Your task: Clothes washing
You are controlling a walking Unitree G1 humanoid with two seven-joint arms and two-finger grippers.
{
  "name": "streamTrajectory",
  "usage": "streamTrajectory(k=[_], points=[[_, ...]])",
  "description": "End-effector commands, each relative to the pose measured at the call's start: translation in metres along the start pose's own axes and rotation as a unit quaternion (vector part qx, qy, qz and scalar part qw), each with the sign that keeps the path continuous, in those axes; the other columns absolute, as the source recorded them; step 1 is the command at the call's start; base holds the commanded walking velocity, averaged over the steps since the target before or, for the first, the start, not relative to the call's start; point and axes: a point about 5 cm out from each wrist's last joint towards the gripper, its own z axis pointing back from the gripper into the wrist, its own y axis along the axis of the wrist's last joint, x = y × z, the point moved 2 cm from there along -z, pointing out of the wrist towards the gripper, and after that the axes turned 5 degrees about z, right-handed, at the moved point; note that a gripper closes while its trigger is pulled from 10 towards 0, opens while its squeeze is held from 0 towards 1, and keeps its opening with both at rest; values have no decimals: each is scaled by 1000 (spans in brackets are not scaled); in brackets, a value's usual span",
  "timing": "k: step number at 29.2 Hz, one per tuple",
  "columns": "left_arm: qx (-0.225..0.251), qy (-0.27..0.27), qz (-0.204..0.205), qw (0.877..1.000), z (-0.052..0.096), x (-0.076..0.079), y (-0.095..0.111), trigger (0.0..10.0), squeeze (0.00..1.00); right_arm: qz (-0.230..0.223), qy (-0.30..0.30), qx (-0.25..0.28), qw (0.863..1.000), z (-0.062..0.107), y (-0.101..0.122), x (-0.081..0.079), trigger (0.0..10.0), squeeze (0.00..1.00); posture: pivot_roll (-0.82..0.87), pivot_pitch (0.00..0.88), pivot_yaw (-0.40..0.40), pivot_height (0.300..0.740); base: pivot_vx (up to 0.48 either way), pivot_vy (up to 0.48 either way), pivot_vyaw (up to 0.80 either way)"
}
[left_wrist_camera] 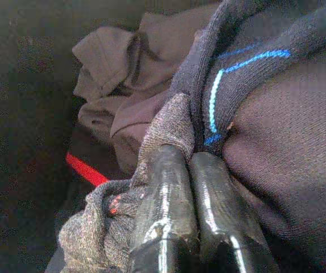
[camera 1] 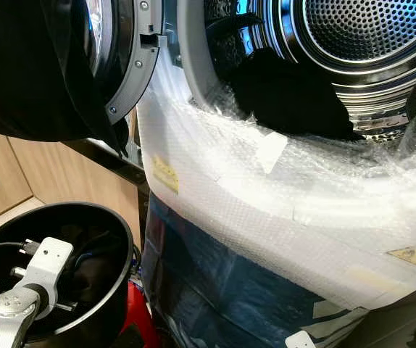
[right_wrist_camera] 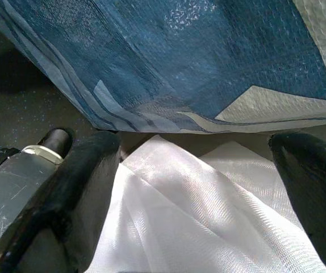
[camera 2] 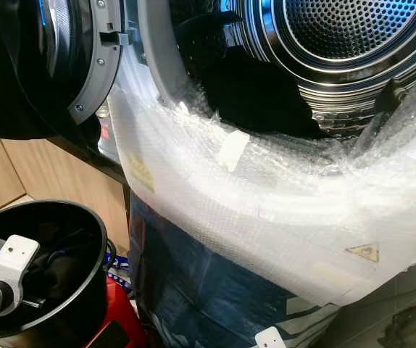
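The washing machine's steel drum (camera 1: 367,29) stands open at the top, with a dark garment (camera 1: 288,98) lying in its mouth, behind the rim. Low on the left is a black bucket (camera 1: 125,239) of laundry, and my left arm (camera 1: 41,272) reaches down into it. Inside the bucket, my left gripper (left_wrist_camera: 188,156) is shut on a fold of grey knit cloth (left_wrist_camera: 168,122), beside a dark navy garment with a blue line (left_wrist_camera: 276,114). My right gripper (right_wrist_camera: 194,142) hangs low and open above a white sheet (right_wrist_camera: 208,216), with nothing between its fingers.
Bubble wrap (camera 1: 280,210) covers the machine's front, white above and blue-patterned below (camera 1: 215,283). The round door (camera 1: 121,58) stands swung open at the upper left. Wooden cabinet fronts (camera 1: 56,174) lie behind the bucket. A red object (camera 1: 139,315) sits beside the bucket.
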Motion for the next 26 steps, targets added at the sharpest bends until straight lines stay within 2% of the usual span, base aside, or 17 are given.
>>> streamTrajectory(k=[1,3,4,5,8,10,12,13,14,15,16,17,18,19,20,23,26], points=[[12,-6,-6,1000,-2,4,4,0,0,-3,-2,-6,1000,0,-3,2,10000,0,204,0,-127,740,0,0,0],[31,-6,4,999,-1,2,9,0,0,-3,-3,-6,1000,0,-3,2,10000,0,204,0,-126,740,0,0,0],[63,-14,35,997,1,0,18,0,0,-4,-3,-6,1000,0,-3,2,10000,0,204,0,-125,740,0,0,0],[75,-17,47,996,3,0,21,0,0,-4,-3,-6,1000,0,-3,2,10000,0,204,0,-125,740,0,0,0],[98,-24,59,993,6,-1,28,0,0,-5,-3,-4,1000,0,-2,3,10000,0,206,0,-125,740,0,0,0],[136,-46,80,986,16,-3,40,0,0,-7,-5,2,1000,0,1,6,10000,0,210,0,-128,740,0,0,0],[136,-46,80,986,16,-3,40,0,0,-7,-5,2,1000,0,1,6,10000,0,210,0,-128,740,0,0,0],[182,-72,85,977,28,-3,52,0,0,-11,-7,8,1000,0,4,8,10000,0,209,0,-131,740,0,0,0],[182,-72,85,977,28,-3,52,0,0,-11,-7,8,1000,0,4,8,10000,0,209,0,-131,740,0,0,0],[213,-89,84,969,39,-4,59,0,0,-13,-6,12,1000,-1,6,9,10000,0,209,0,-133,740,0,0,0],[257,-128,74,955,61,-2,71,0,0,-14,-3,21,1000,-1,9,11,10000,0,227,0,-142,740,0,0,0],[277,-152,69,946,72,2,78,0,0,-16,-2,24,1000,-1,10,12,10000,0,236,0,-149,740,0,0,0],[277,-152,69,946,72,2,78,0,0,-16,-2,24,1000,-1,10,12,10000,0,236,0,-149,740,0,0,0],[302,-183,68,933,85,7,87,0,0,-17,0,26,1000,-1,11,12,10000,0,248,0,-153,740,0,0,0],[302,-183,68,933,85,7,87,0,0,-17,0,26,1000,-1,11,12,10000,0,248,0,-153,740,0,0,0],[333,-237,76,909,96,23,107,0,0,-14,1,27,1000,-1,13,11,10000,0,269,0,-156,740,0,0,0],[338,-266,65,900,94,37,117,0,0,-21,4,32,999,-1,17,10,10000,0,267,0,-152,740,0,0,0]])
